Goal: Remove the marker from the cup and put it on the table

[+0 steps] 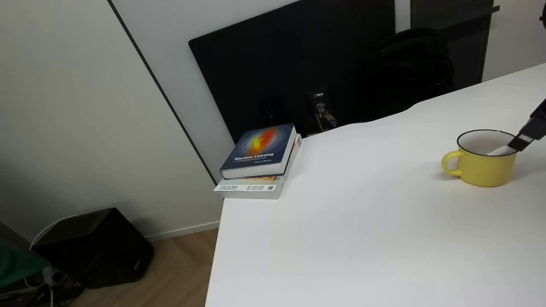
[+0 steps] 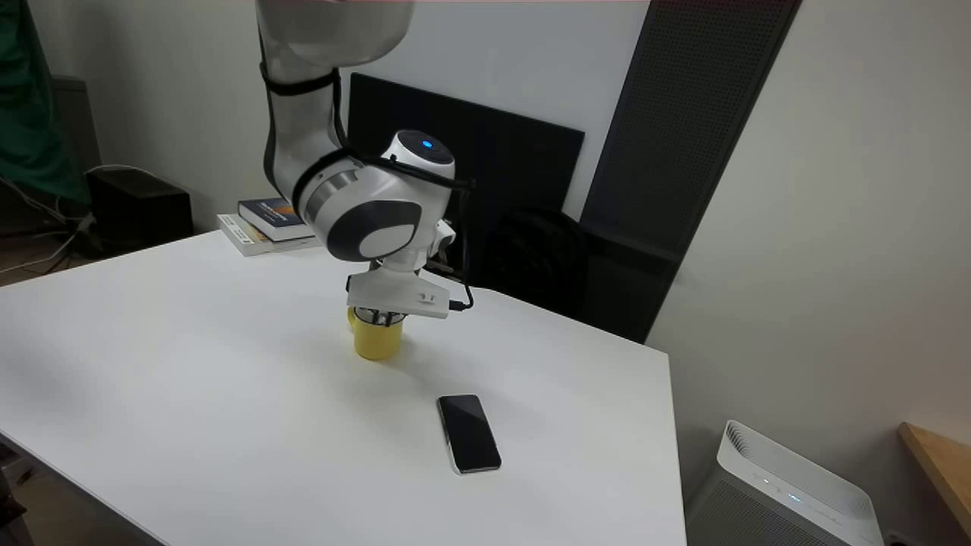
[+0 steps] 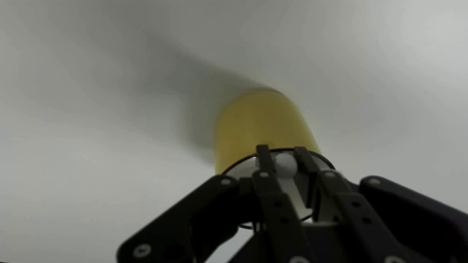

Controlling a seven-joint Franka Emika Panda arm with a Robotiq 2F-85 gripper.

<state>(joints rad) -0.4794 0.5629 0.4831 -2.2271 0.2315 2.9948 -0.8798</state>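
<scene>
In an exterior view, the right edge crops your gripper (image 1: pixel 518 143). There the cup (image 1: pixel 486 170) hides the marker's (image 1: pixel 502 150) lower end.

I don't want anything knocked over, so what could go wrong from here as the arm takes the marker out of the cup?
The gripper seems closed on the marker only near its rounded end, so the grip might slip.
The marker leans, its lower part inside the cup; a sideways pull could drag or tip the cup.
A phone lies on the table; a careless set-down might land the marker on it.
</scene>
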